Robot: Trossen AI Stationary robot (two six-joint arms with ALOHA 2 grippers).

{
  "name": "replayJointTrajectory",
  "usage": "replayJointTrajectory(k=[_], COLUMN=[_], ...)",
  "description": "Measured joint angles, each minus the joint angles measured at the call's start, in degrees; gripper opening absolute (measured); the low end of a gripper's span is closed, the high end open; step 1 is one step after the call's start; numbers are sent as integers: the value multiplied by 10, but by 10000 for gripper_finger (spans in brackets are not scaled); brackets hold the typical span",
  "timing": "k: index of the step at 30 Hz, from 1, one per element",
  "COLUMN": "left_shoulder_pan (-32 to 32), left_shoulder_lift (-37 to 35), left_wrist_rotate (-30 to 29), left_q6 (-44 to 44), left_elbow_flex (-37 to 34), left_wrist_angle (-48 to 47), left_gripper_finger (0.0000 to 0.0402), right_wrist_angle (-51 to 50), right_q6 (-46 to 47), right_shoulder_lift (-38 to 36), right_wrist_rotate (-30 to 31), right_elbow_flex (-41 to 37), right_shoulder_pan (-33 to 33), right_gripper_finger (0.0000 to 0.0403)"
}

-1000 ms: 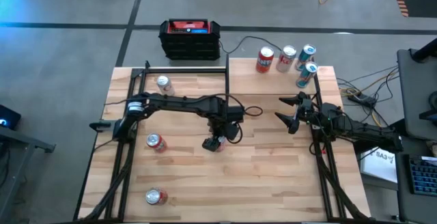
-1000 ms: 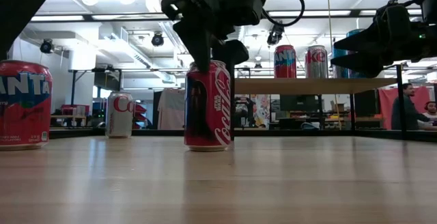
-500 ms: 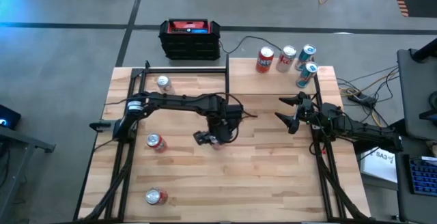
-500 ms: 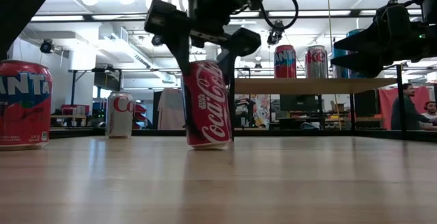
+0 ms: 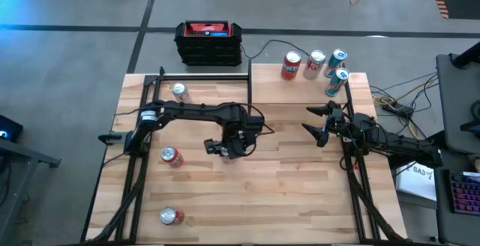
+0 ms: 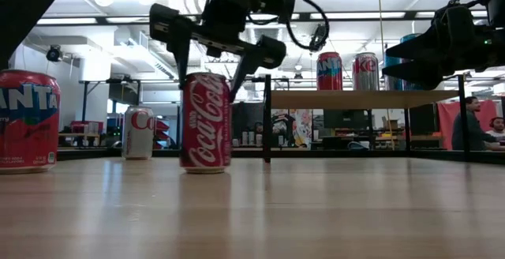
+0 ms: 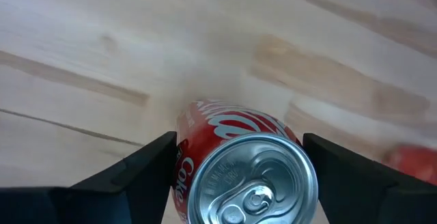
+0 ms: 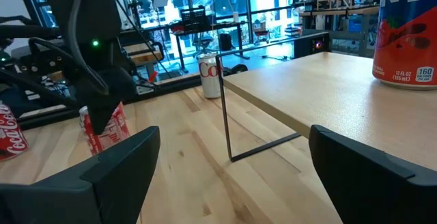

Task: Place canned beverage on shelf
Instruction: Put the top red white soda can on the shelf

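A red Coca-Cola can (image 6: 205, 123) stands mid-table, its silver top (image 7: 250, 177) filling the left wrist view. My left gripper (image 6: 210, 81) (image 5: 225, 150) comes down over it and is shut on it. The shelf (image 5: 300, 88), a pale board on thin black posts (image 6: 347, 99), stands at the table's far right and carries several cans (image 5: 316, 64). My right gripper (image 5: 315, 123) waits open and level beside the shelf's near edge, with nothing between its fingers. My left gripper pinches the Coca-Cola can between its two fingers, on opposite sides of the upper wall (image 7: 183, 164) just under the rim. The fingers (image 6: 180, 50) come from above, slanting down. The can is upright, and its base (image 6: 205, 169) looks to be on the tabletop.
Loose cans stand on the table's left side: a silver one (image 5: 179, 91) at the back, a red one (image 5: 172, 156), seen large as a Fanta can (image 6: 28, 121), and another near the front edge. A black-and-red box (image 5: 208, 42) sits behind the table.
My left gripper has rolled its wrist about the line it points along, staying shut on the can. The can has turned with it, its label swinging round. It leaned briefly, then stood upright again, and has shifted a little toward the table's left.
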Motion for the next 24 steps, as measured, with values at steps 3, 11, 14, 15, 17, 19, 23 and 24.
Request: replayJointTrajectory(k=[3, 11, 14, 15, 17, 19, 23, 24], left_shoulder_pan=[6, 14, 14, 13, 13, 13, 13, 14], left_shoulder_lift=[0, -1, -1, -1, -1, -1, 0, 0], left_wrist_rotate=[-23, -66, -69, -69, -69, -69, -74, -76], left_q6=[43, 140, 146, 144, 131, 125, 104, 101], left_elbow_flex=[0, 0, 0, 0, 0, 0, 9, 12], left_wrist_angle=[-18, -23, -22, -22, -20, -20, -11, -6], left_gripper_finger=[279, 279, 279, 279, 280, 283, 284, 284], right_wrist_angle=[0, 0, 0, 0, 0, 0, 0, 0], right_q6=[0, 0, 0, 0, 0, 0, 0, 0], right_shoulder_lift=[0, 0, 0, 0, 0, 0, 0, 0], right_wrist_rotate=[0, 0, 0, 0, 0, 0, 0, 0], right_elbow_flex=[0, 0, 0, 0, 0, 0, 0, 0], right_shoulder_pan=[0, 0, 0, 0, 0, 0, 0, 0], right_gripper_finger=[359, 359, 359, 359, 359, 359, 359, 359])
